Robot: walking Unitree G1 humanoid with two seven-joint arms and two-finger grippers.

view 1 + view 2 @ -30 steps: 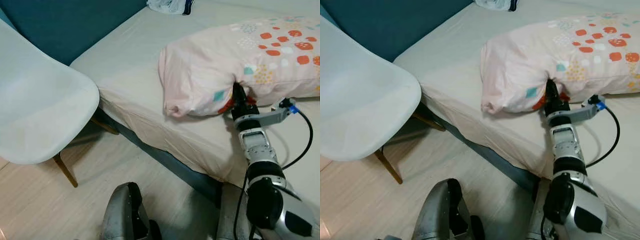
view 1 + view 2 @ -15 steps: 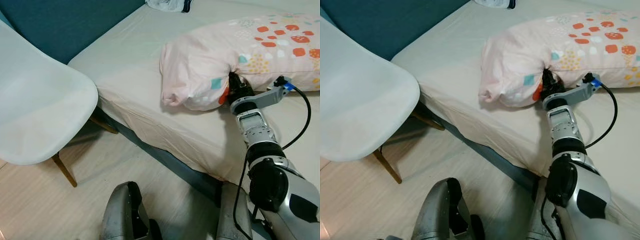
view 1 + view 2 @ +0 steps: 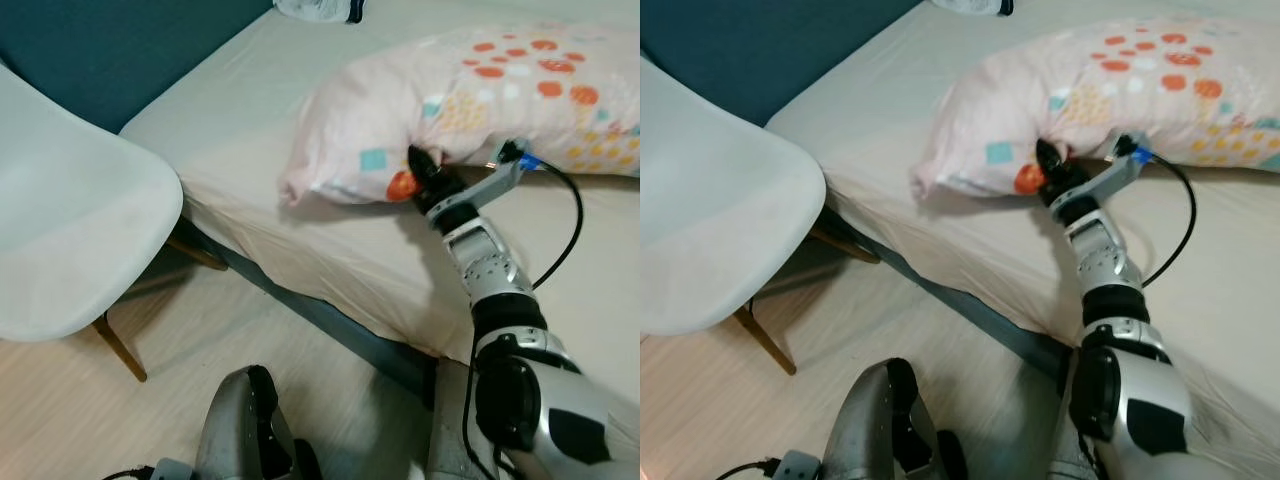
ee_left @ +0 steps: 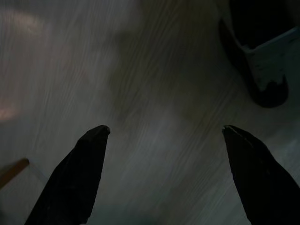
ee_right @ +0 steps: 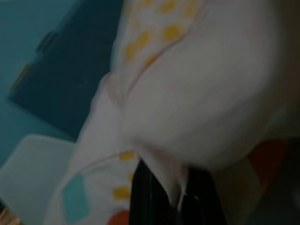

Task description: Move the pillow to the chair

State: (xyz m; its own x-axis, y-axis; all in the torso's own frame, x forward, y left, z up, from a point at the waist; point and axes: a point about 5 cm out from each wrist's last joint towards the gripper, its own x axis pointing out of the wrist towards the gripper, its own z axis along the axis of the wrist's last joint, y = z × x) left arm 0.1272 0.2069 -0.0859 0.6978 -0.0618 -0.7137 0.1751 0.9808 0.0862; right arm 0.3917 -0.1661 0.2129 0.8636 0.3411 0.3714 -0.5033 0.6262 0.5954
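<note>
Pillow [image 3: 470,110] on bed [image 3: 250,130], pinched by right claw [image 3: 418,170]; chair [image 3: 70,230] nearby; left claw [image 4: 164,140] spread.

My right gripper [image 3: 418,172] is clamped on the near edge of the pillow [image 3: 470,110], fabric bunched around the fingers. Pillow lies on the bed [image 3: 250,130], pink with orange and teal patches, its left end near the mattress edge. White chair [image 3: 70,240] stands on the wood floor [image 3: 160,400], well apart to my left.

Chair [image 3: 70,230] on the left beside the bed [image 3: 250,130], pillow [image 3: 470,110] on the bed, right
</note>
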